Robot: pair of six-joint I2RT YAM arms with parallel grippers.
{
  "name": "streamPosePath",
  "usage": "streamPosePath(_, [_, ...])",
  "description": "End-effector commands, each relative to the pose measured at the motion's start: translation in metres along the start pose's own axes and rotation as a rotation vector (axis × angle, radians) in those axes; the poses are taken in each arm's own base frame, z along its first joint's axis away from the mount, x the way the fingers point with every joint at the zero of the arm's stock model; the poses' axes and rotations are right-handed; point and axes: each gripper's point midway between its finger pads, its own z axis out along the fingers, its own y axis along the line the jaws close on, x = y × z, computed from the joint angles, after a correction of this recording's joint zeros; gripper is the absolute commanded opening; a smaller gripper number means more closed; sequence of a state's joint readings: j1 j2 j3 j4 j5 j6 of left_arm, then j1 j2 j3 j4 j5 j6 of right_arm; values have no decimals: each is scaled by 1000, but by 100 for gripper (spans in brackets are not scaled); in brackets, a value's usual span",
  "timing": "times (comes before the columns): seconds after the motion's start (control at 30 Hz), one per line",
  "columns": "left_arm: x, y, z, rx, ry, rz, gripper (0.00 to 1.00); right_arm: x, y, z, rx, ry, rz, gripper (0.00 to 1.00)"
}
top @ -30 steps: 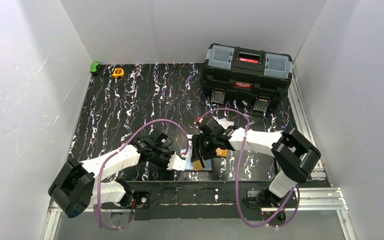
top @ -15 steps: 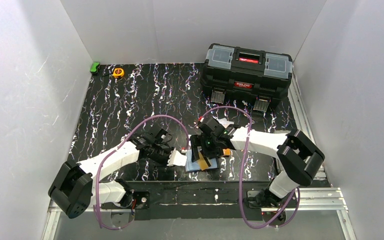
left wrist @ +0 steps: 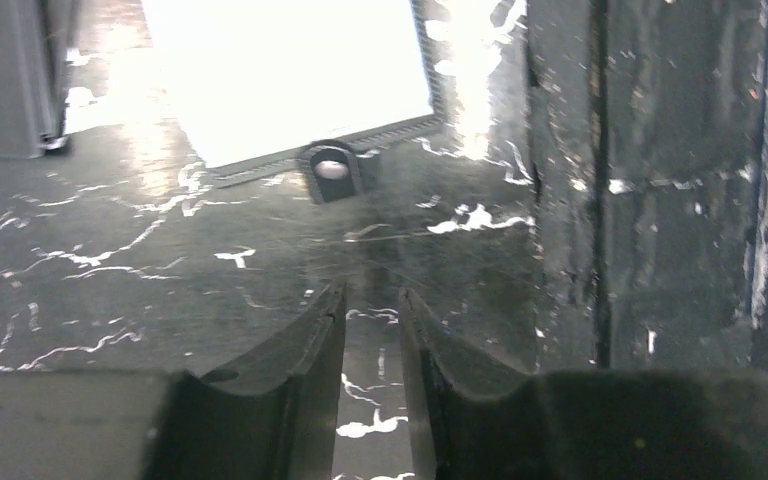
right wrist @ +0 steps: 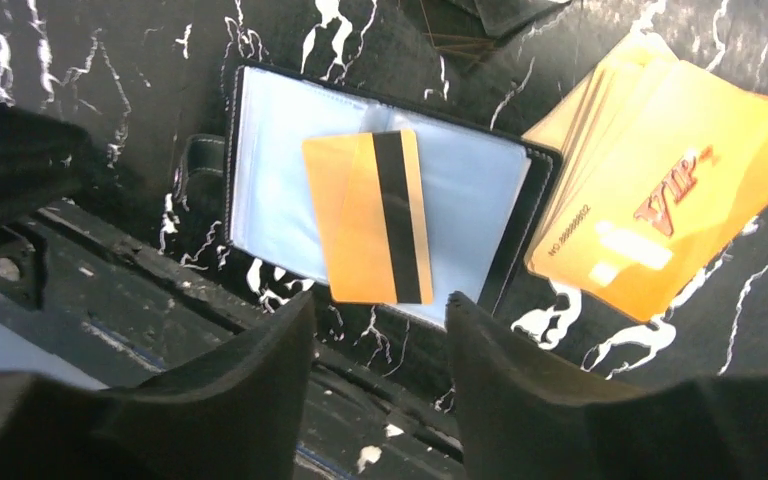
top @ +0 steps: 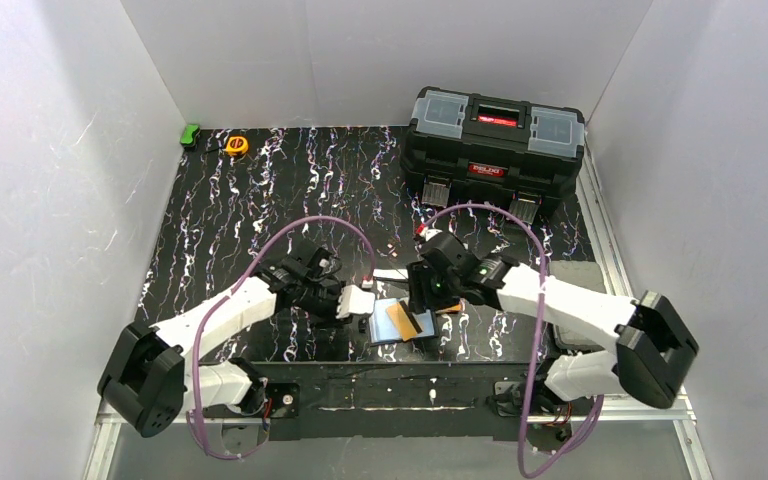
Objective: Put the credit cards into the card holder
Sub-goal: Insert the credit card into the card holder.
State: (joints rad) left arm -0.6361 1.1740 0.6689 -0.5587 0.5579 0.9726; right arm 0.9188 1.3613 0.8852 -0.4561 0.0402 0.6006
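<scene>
Orange card [right wrist: 355, 220], just one, lies on your open card holder [right wrist: 270, 170]; right end effector [right wrist: 380, 305] wide and empty, left end effector [left wrist: 372, 297] narrow.

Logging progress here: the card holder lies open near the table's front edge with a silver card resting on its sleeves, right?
Not quite. The card resting on the sleeves of the open card holder is orange with a black stripe, not silver, as the right wrist view shows. The rest holds.
</scene>
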Motion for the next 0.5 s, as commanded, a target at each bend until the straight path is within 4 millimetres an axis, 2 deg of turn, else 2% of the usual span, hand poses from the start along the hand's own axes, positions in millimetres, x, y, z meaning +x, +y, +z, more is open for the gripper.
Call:
streamPosePath(0.0, [-28,39,-7,-100,-84,-25,34,8,-6,-8,-28,-43,-43,44])
streamPosePath(0.03, [-33,49,-7,-122,-97,-32,38,11,-3,-8,-48,-42,-41,36])
streamPosePath(0.07, [-37,57,-5,-129,-108,-37,39,14,-1,-7,-60,-36,-40,33])
streamPosePath(0.2, [-59,87,-1,-126,-152,-124,40,33,5,0,-77,1,-42,32])
streamPosePath(0.27, [-64,95,5,-116,-175,-147,40,44,8,3,-89,13,-44,31])
streamPosePath(0.47, [-62,120,22,-166,-191,-182,38,67,16,16,-122,17,-36,19])
